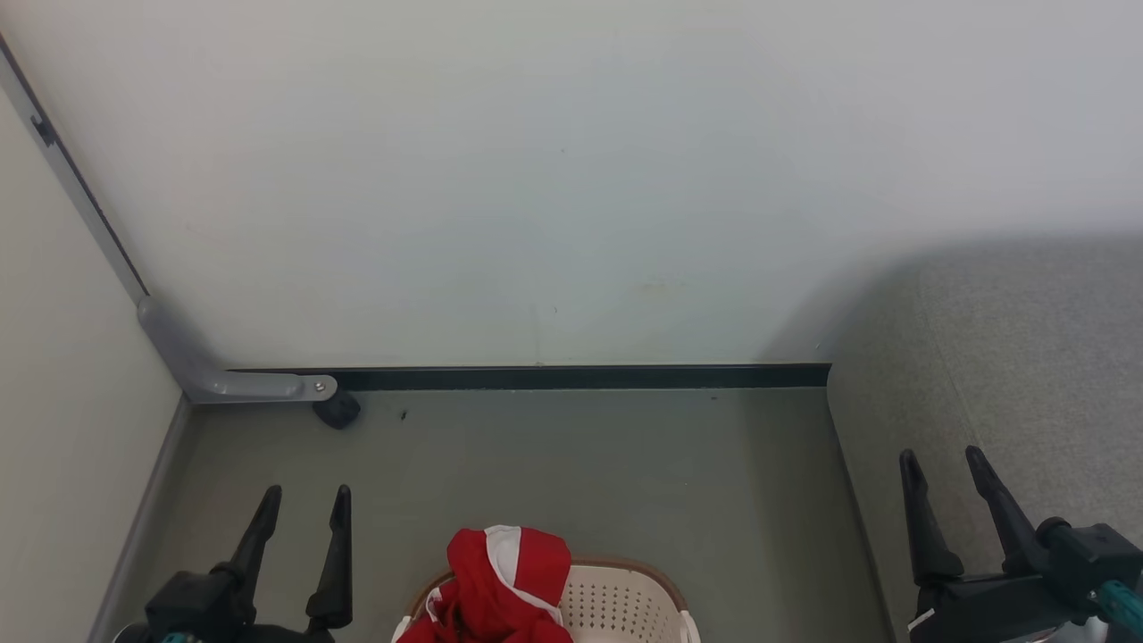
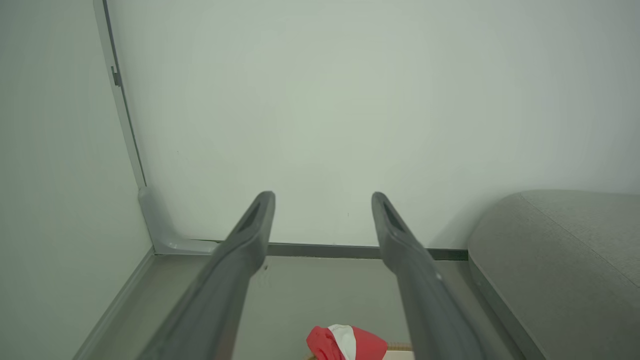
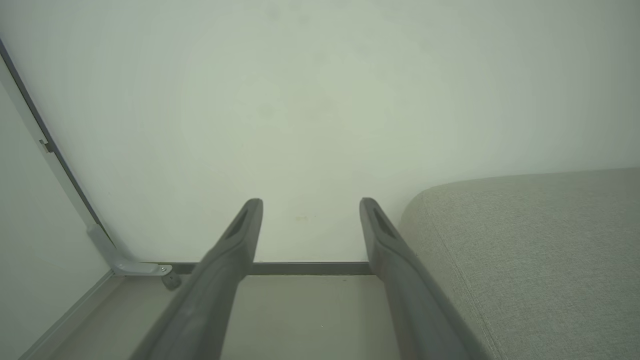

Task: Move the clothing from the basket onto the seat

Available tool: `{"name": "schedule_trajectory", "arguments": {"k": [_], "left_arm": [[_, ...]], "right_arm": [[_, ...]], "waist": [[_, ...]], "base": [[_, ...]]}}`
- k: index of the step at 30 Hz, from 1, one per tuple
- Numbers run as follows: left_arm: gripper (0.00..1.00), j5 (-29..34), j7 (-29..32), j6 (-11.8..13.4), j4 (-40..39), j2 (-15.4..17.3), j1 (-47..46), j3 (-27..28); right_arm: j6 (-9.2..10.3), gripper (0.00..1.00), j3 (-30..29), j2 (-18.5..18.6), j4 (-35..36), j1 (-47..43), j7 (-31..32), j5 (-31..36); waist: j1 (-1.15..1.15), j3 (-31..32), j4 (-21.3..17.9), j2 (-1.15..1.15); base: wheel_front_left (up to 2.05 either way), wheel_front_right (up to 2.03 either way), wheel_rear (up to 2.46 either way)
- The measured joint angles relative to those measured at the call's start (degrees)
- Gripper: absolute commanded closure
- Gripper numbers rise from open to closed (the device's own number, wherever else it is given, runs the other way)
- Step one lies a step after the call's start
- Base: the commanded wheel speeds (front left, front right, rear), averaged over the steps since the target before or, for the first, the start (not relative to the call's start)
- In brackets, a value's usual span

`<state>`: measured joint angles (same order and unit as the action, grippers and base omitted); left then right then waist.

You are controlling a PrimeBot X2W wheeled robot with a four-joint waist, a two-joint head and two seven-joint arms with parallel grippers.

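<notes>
Red clothing (image 1: 502, 585) with white bands is heaped in the cream basket (image 1: 625, 603), which sits on the floor at the bottom middle of the head view. A bit of the same clothing (image 2: 345, 342) peeks in at the bottom of the left wrist view. The grey seat (image 1: 1009, 357) rises at the right, also seen as the seat (image 2: 560, 260) and the seat (image 3: 530, 260) in the wrist views. My left gripper (image 1: 304, 496) is open, left of the basket and holding nothing. My right gripper (image 1: 942, 457) is open over the seat's near edge, also empty.
A pale wall (image 1: 554, 179) closes the far side, with a dark baseboard (image 1: 571, 377). A grey bracket (image 1: 223, 379) with a dark door stop (image 1: 337, 411) sits in the left corner. Grey-green floor (image 1: 580, 464) lies between the wall, basket and seat.
</notes>
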<state>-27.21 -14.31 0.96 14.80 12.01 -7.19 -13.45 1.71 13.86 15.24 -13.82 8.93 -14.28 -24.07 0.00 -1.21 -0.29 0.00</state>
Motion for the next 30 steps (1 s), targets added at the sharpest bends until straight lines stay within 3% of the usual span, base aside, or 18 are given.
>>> {"name": "schedule_trajectory", "arguments": {"k": [13, 30], "left_arm": [[0.00, 0.3, 0.0, -1.0, -0.1, -0.7, 0.0, 0.1], [0.00, 1.8, 0.0, -3.5, 2.1, -2.7, -4.1, -2.5]], "right_arm": [[-0.74, 0.00, 0.0, -0.8, -0.1, 0.0, 0.0, 1.4], [-1.20, 0.00, -1.9, -2.5, 1.6, 2.4, 0.0, 1.9]], "waist": [[0.00, -1.2, -0.6, 0.00], [0.00, -7.2, -2.5, 0.00]], "base": [[0.00, 0.00, 0.00], [0.00, 0.00, 0.00]]}}
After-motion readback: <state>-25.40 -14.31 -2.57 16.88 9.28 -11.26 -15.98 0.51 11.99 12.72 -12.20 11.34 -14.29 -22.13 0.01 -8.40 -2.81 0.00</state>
